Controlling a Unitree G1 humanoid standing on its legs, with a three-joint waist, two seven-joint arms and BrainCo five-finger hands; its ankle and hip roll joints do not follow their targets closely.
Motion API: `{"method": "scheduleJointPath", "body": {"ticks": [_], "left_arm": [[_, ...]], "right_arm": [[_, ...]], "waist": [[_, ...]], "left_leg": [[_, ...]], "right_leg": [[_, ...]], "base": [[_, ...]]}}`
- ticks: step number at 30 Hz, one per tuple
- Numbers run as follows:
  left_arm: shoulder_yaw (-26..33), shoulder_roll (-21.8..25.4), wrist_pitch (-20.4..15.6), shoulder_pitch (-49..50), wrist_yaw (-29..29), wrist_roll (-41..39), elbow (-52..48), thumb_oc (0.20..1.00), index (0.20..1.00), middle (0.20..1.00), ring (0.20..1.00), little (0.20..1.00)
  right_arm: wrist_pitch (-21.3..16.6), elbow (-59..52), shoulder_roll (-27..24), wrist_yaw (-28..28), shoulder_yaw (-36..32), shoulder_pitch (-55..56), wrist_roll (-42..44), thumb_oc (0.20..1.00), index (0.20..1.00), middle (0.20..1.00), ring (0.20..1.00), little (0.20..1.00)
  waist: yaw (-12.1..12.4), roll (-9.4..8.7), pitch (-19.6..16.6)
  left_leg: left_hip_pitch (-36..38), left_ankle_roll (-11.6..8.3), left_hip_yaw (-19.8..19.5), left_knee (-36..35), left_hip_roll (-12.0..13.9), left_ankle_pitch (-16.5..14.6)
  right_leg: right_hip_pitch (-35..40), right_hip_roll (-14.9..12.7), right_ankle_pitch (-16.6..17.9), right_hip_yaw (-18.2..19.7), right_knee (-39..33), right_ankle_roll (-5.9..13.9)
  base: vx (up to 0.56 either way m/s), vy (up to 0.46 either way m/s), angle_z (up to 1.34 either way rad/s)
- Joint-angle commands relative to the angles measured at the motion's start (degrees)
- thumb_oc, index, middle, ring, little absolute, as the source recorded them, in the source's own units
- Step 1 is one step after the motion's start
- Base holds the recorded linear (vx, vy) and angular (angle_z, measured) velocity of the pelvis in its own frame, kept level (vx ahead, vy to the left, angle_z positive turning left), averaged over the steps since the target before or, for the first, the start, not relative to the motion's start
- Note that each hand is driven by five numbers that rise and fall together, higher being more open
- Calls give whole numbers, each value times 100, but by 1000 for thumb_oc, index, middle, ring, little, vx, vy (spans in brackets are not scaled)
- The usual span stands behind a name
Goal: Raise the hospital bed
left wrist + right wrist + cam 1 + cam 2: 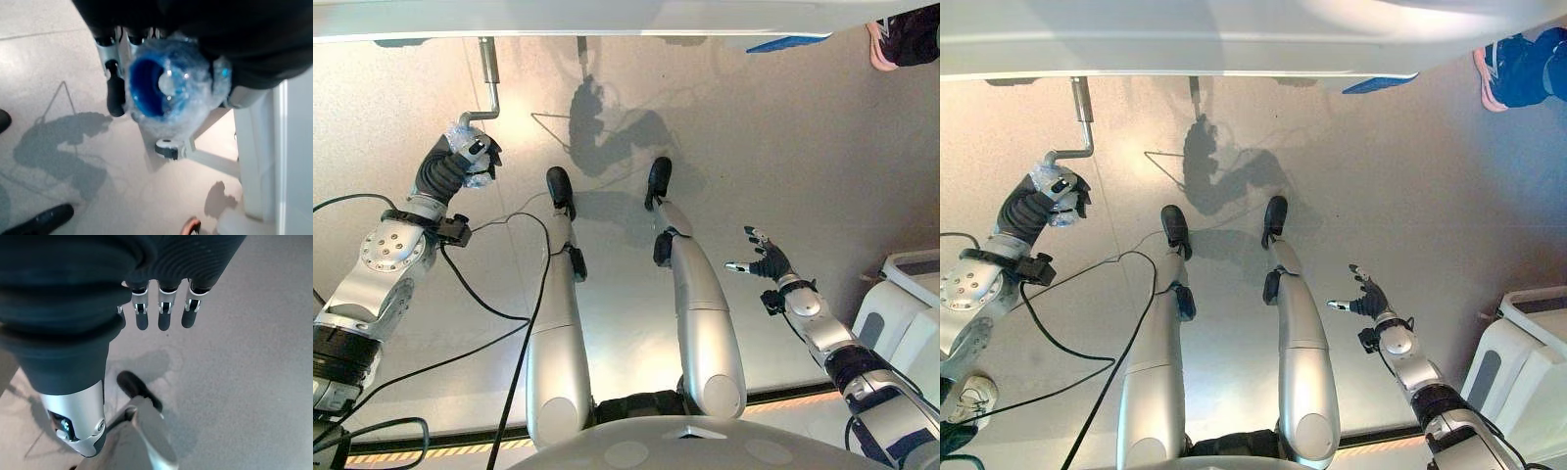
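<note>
Left hand [468,155] at ten o'clock was curled round the plastic-wrapped blue grip [164,88] of a bent silver metal crank [489,83] under the white hospital bed's smooth edge [607,15]. Right hand [766,259], at four o'clock, hung with fingers spread, empty.

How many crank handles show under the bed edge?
1. The crank handle hangs from the bed edge on the robot's left; the left hand grips its wrapped knob. Others may be hidden beneath the bed.
</note>
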Motion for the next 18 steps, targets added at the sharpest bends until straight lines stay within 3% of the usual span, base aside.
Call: {"method": "scheduleJointPath", "body": {"ticks": [1, 5, 8, 15, 16, 18], "left_arm": [[633, -163, -782, 661, 225, 543, -278, 200, 200, 200, 200, 200], [541, -386, -726, 156, 580, 774, 466, 200, 200, 200, 200, 200], [327, -507, -571, -516, 894, 1164, 1149, 200, 200, 200, 200, 200], [-273, -771, -306, -2362, 1375, 1217, 2569, 200, 200, 200, 200, 200], [-496, -772, -206, -2902, 1507, 1321, 3175, 200, 200, 200, 200, 200], [-644, -811, -104, -3139, 1500, 1449, 3403, 200, 200, 200, 200, 200]], "right_arm": [[-57, 102, -381, 17, -112, 464, -70, 1000, 1000, 1000, 1000, 1000], [-43, 25, -339, 1, -5, 308, -72, 1000, 1000, 1000, 1000, 1000], [-41, -143, -334, -22, 106, 188, -53, 1000, 1000, 1000, 1000, 1000], [20, -554, -271, -43, 340, 20, 53, 1000, 1000, 1000, 1000, 1000], [17, -627, -257, -64, 437, -67, 91, 1000, 1000, 1000, 1000, 1000], [7, -711, -241, -56, 480, -104, 116, 1000, 1000, 1000, 1000, 1000]], "waist": [[304, 514, -148], [293, 382, -148], [197, 175, -148], [-186, -308, -148], [-293, -401, -148], [-334, -441, -148]], "left_leg": [[-184, 65, 98, 183, -361, -198], [-375, 56, 163, 252, -365, -268], [-644, 63, 200, 423, -345, -372], [-1172, 108, 195, 850, -261, -651], [-1273, 142, 175, 912, -241, -712], [-1327, 154, 185, 943, -229, -735]], "right_leg": [[308, -215, 360, -56, -606, 978], [270, -244, 464, -35, -798, 1047], [175, -262, 525, -14, -890, 1076], [-103, -264, 582, 54, -1013, 1126], [-208, -248, 560, 99, -1002, 1112], [-267, -251, 539, 110, -989, 1104]], "base": [[14, 183, 8], [13, 146, 4], [26, 131, 3], [53, 82, 2], [49, 56, 4], [20, 19, 2]]}}
